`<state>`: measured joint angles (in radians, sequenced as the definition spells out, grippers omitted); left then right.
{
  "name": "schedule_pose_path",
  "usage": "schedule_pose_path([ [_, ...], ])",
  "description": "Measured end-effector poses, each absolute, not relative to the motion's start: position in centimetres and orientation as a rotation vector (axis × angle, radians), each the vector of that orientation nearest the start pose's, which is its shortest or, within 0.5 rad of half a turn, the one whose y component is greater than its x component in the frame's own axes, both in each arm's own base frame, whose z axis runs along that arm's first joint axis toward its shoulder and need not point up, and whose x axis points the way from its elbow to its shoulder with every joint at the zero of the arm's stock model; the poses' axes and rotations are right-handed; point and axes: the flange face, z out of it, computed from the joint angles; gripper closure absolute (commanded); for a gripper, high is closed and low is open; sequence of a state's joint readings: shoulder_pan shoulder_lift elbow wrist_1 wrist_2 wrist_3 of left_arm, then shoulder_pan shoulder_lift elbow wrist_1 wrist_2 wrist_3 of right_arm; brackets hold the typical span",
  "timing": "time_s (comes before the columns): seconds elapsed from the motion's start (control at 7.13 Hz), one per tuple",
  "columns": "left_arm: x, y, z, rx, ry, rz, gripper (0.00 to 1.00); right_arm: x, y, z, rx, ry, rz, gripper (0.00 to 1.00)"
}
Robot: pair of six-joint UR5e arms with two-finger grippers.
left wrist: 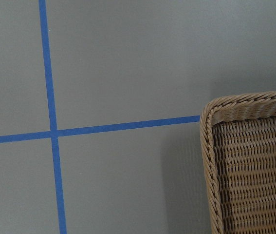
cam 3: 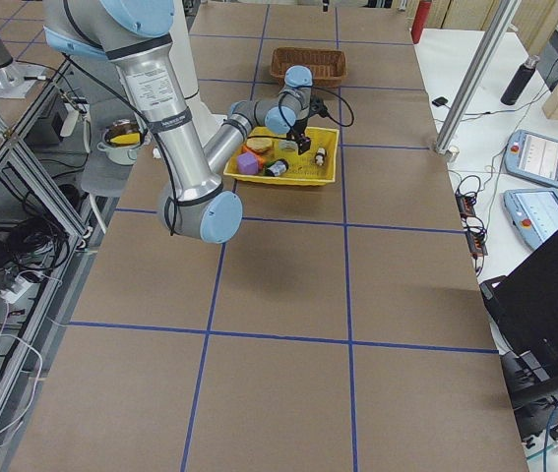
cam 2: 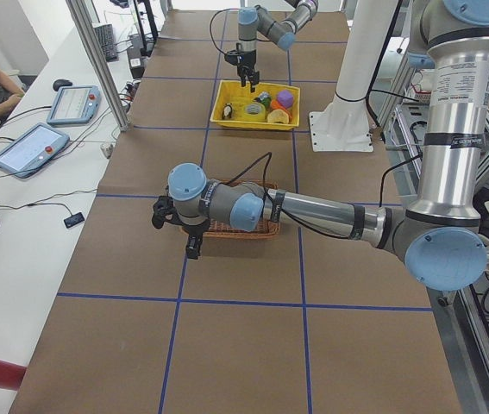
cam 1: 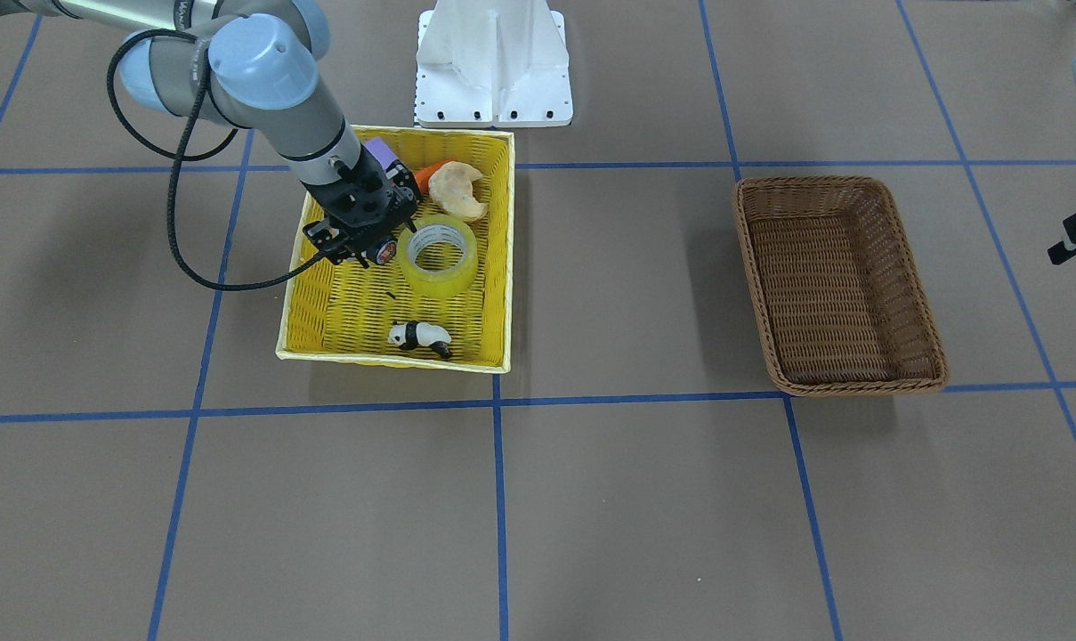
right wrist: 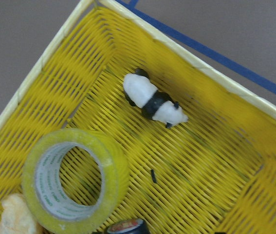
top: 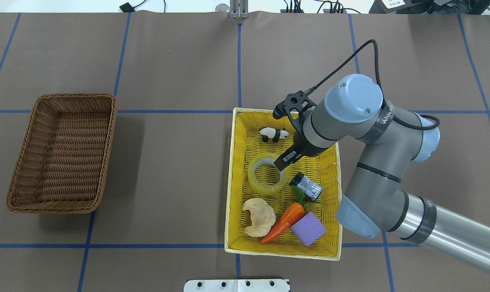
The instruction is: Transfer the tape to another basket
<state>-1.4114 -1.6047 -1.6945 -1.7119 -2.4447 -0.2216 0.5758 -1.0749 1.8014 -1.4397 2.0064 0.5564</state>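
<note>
The yellow tape roll lies flat in the bright yellow basket; it also shows in the overhead view and the right wrist view. My right gripper hangs over the yellow basket, one finger above the right rim of the tape, and looks open and empty. The brown wicker basket stands empty on the table's left side. My left gripper hovers just outside that basket's corner; its fingers are not clear.
The yellow basket also holds a toy panda, a battery, a carrot, a purple block and a pastry. A white arm mount stands behind it. Brown table between the baskets.
</note>
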Motion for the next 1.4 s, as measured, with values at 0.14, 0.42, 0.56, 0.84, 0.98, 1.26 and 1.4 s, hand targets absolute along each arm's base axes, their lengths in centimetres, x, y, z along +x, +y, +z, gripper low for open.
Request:
schedule_pose_path([
  [0.14, 2.6, -51.8, 55.7, 0.111, 0.904, 0.073, 0.02, -49.0, -42.1, 26.0, 0.328, -0.878, -0.597, 0.18],
  [0.42, 2.6, -51.8, 55.5, 0.114, 0.905, 0.074, 0.02, -50.4, -42.7, 26.6, 0.326, -0.868, -0.598, 0.15],
  [0.56, 2.6, -51.7, 55.5, 0.113, 0.905, 0.074, 0.02, -51.0, -42.8, 27.0, 0.319, -0.865, -0.598, 0.15],
  [0.84, 2.6, -51.7, 55.5, 0.114, 0.905, 0.075, 0.02, -52.3, -42.4, 27.6, 0.308, -0.866, -0.606, 0.42],
  [0.98, 2.6, -51.6, 55.5, 0.113, 0.908, 0.076, 0.02, -53.0, -42.1, 28.1, 0.302, -0.867, -0.612, 0.68],
  [1.26, 2.6, -51.6, 55.5, 0.112, 0.915, 0.077, 0.02, -53.6, -41.5, 28.5, 0.296, -0.881, -0.612, 1.00],
  [1.4, 2.6, -51.5, 55.5, 0.112, 0.917, 0.078, 0.02, -53.5, -41.4, 28.4, 0.300, -0.896, -0.605, 1.00],
])
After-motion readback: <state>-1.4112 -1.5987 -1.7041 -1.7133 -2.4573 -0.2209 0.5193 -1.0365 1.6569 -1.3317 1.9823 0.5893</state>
